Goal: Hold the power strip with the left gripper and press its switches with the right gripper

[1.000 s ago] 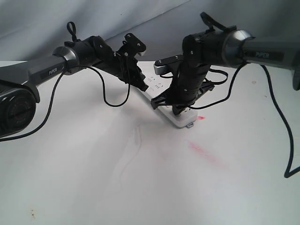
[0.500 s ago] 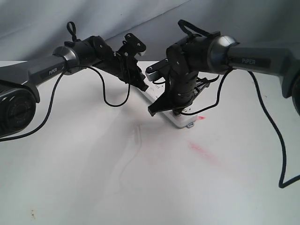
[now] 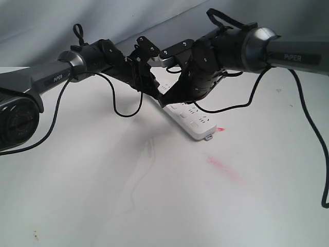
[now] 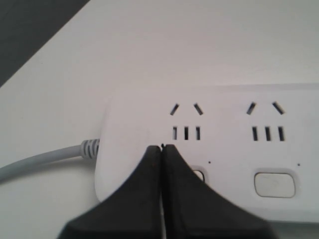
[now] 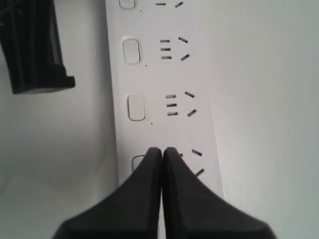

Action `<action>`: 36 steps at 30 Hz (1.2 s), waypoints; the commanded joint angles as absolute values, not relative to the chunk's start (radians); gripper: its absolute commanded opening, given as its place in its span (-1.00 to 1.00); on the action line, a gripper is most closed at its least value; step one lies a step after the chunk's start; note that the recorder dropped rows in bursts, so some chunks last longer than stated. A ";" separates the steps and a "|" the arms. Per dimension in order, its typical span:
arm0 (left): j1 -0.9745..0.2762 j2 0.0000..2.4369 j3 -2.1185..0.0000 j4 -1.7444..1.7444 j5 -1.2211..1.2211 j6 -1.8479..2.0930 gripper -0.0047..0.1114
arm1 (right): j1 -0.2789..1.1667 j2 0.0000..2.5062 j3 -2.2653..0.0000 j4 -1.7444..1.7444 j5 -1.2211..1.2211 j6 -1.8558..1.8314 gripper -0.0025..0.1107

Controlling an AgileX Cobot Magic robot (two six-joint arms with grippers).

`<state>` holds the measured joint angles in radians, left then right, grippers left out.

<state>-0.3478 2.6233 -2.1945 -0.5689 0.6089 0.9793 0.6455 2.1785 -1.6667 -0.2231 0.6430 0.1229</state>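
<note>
White plastic, the power strip [image 3: 197, 122] lies flat on the white counter [image 3: 103, 195]. It runs aslant from under the two arms toward the near side, with its small end tab [image 3: 208, 137] at the near end. A grey cord [image 4: 40, 162] leaves the opposite, rounded end.

In the left wrist view, the left hand [image 4: 163, 148] is clenched, its two black fingers pressed together with nothing between them. Its tips sit over the strip's face at the socket group nearest the cord, half covering the button there. Whether they touch the plastic cannot be told.

The right hand [image 5: 162, 149] is likewise clenched and empty. It points down over the strip's face further along, and its tips hide most of one button. The switches [image 5: 136, 108] run in a row along one long edge, one beside each group of dark slots, and two full ones show beyond the right fingers.

In the exterior view both arms meet above the far half of the strip, close together, and leave two socket groups and the tab uncovered. A pinkish smear [image 3: 223, 169] marks the counter near the tab end.
</note>
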 commanded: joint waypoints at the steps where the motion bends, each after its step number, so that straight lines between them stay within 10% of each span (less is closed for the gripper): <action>1: -0.346 2.627 -2.192 -0.559 0.627 0.971 -0.92 | 0.640 2.173 -1.665 -0.219 0.614 0.120 -0.96; 36: -0.346 2.627 -2.192 -0.559 0.627 0.971 -0.92 | 0.639 2.302 -1.629 -0.172 0.695 0.106 -0.96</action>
<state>-0.3478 2.6233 -2.1945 -0.5689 0.6089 0.9793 0.6455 2.2661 -1.6678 -0.1736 0.6354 0.0998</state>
